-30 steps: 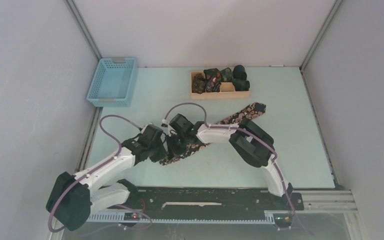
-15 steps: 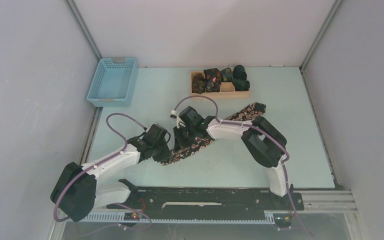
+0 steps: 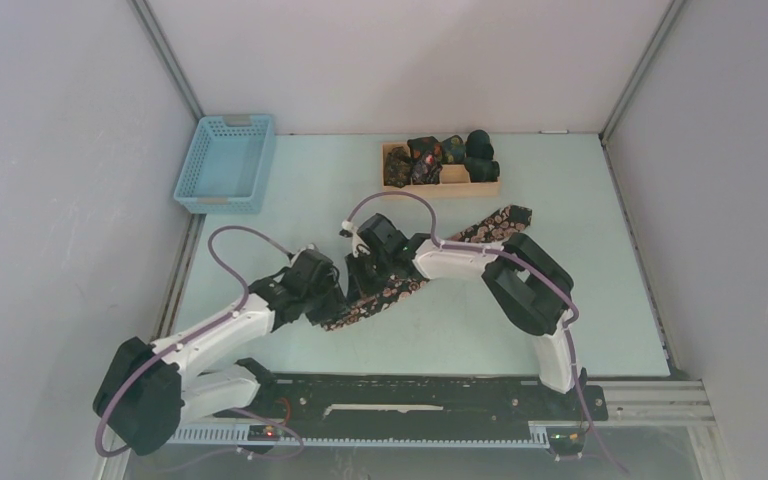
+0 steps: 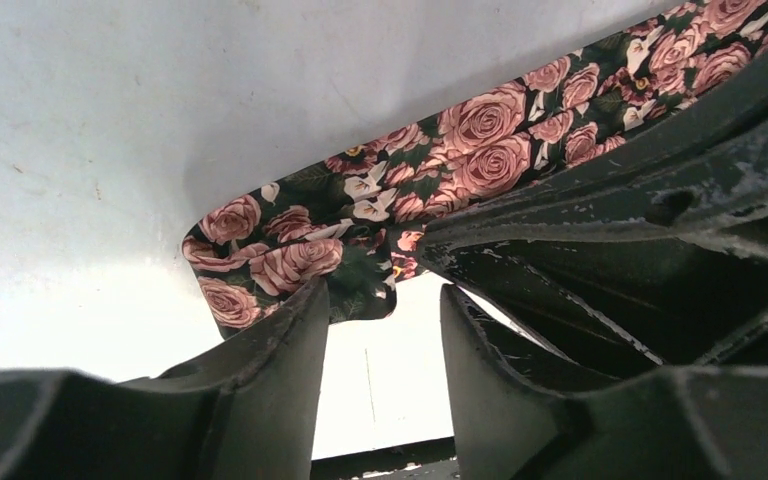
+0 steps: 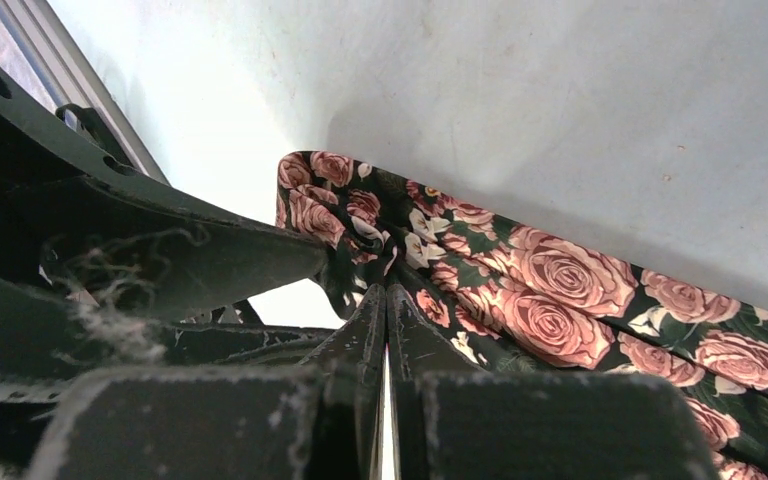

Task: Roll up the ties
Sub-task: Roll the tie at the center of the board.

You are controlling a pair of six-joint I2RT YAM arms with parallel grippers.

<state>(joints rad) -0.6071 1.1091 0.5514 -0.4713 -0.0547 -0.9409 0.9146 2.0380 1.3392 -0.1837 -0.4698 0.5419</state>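
Note:
A long dark tie printed with pink roses lies slanted across the mat. Its near end is folded over. My right gripper is shut, and its tips pinch the tie's fold near that end. Just to the left, my left gripper stands open at the tie's end. Nothing lies between its fingers, and the tie's edge hangs just beyond the tips. Small dark rolled ties sit in a wooden tray at the back.
A blue plastic basket stands at the back left by the wall. The two arms' wrists are close together over the tie's near end. Metal frame rails run along the mat's edges.
My left gripper has opened and let go of the tie's end. The right gripper, still shut, moved a little up and to the right, then slowed down.

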